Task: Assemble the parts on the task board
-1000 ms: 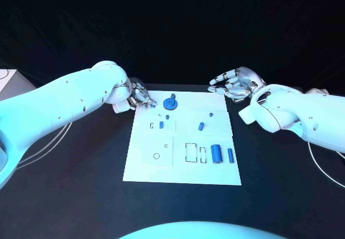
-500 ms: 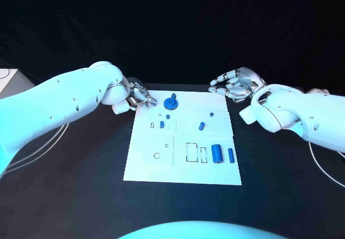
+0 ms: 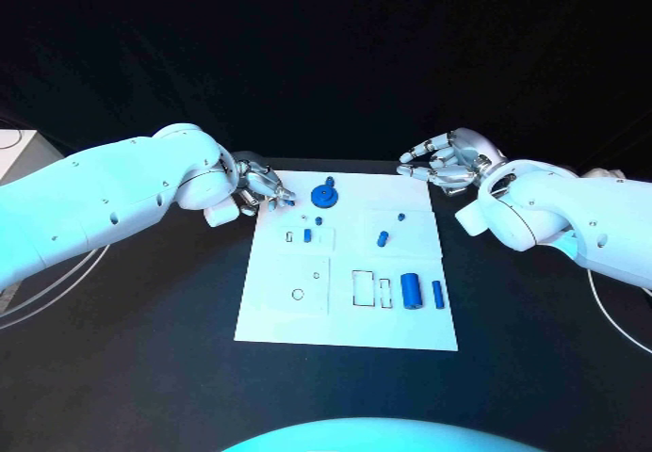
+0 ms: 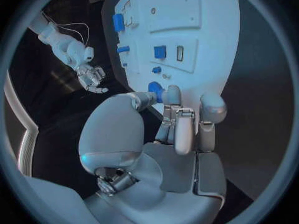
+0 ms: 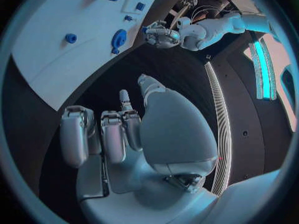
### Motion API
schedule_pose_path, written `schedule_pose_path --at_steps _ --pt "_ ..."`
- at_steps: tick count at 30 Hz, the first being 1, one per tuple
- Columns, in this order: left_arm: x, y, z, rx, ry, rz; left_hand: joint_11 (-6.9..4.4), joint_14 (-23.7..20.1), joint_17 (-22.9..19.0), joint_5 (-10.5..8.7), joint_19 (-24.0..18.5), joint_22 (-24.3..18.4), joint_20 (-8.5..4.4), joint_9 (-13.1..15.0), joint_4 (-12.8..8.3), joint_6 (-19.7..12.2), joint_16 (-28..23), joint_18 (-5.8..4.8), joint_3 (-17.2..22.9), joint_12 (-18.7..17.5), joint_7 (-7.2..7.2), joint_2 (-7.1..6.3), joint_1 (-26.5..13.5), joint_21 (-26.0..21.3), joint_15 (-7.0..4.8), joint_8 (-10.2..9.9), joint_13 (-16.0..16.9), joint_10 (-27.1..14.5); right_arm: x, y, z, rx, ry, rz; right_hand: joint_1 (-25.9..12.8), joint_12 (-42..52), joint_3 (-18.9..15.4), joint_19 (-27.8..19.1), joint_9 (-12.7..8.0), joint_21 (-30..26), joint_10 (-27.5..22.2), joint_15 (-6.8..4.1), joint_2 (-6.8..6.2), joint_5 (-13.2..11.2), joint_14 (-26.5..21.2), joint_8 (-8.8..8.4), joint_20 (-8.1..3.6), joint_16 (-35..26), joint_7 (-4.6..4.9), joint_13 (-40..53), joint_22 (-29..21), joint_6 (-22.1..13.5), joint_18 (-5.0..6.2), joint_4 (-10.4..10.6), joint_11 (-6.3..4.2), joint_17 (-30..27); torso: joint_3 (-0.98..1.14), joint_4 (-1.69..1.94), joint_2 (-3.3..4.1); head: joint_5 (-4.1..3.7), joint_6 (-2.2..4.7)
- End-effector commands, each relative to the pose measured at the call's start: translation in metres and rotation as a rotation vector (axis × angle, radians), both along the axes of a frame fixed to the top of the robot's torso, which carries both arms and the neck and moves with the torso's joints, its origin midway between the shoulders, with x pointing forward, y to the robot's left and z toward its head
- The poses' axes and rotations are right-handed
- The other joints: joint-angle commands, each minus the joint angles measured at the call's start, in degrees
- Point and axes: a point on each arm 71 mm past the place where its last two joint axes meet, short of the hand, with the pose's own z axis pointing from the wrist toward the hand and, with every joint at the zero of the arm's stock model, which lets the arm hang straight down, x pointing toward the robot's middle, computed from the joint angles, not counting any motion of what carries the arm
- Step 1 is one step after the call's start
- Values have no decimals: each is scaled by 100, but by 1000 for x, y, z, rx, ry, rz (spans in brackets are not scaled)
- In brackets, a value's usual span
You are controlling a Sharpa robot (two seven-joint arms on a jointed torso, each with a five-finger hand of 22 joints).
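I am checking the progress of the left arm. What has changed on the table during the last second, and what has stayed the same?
The left hand has lifted slightly near the round blue part at the far edge of the task board; its fingertips are now close beside that part. It has taken hold of a small blue part. The right hand stays off the board's far right corner, holding nothing. The other blue parts have not moved.

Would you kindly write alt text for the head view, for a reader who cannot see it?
A white task board lies on a black table, with small blue parts on it, among them a round blue disc near its far edge. The left hand hovers beside that far corner, and the right hand hangs off the opposite corner, holding nothing.
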Motion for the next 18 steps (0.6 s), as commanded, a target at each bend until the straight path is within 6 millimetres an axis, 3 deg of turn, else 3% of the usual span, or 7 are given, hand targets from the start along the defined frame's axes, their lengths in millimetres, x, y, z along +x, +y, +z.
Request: schedule_pose_path --at_steps 1,9,13,18 --pt "-5 0 -1 38 -60 -8 -5 297 824 -27 55 16 -6 -6 -1007 33 20 -37 1051 33 4 49 -50 22 -42 35 -11 33 0 0 0 -8 4 12 -36 -20 29 208 0 -19 136 13 -3 16 470 21 6 -40 5 1078 743 -30 117 12 13 1067 -1 15 -14 4 -11" --pt "-26 2 -11 73 -71 -47 -14 325 881 -31 76 51 -9 -16 -1091 50 53 -42 1127 46 -5 49 -108 45 -48 58 -22 55 0 -2 0 -9 4 9 -36 -20 29 208 0 -19 136 13 -3 16 470 21 6 -40 5 1078 743 -30 117 12 13 1067 -5 48 -45 18 -56" --pt "-33 1 -15 84 -83 -65 -16 332 893 -34 80 57 -12 -23 -1120 58 61 -43 1163 49 -7 51 -137 50 -50 66 -28 61 0 -2 0 -9 4 8 -36 -20 29 208 0 -19 136 13 -3 16 470 21 6 -40 5 1078 743 -30 117 12 13 1067 -20 64 -57 10 -84" --pt "-39 -1 -19 98 -99 -88 -20 341 911 -38 85 67 -14 -32 -1153 69 72 -45 1201 52 -10 51 -170 56 -53 73 -36 69 0 -2 0 -9 4 8 -36 -20 29 208 0 -19 136 13 -3 16 470 21 6 -40 5 1078 743 -30 117 12 13 1067 -14 59 -50 30 -101"
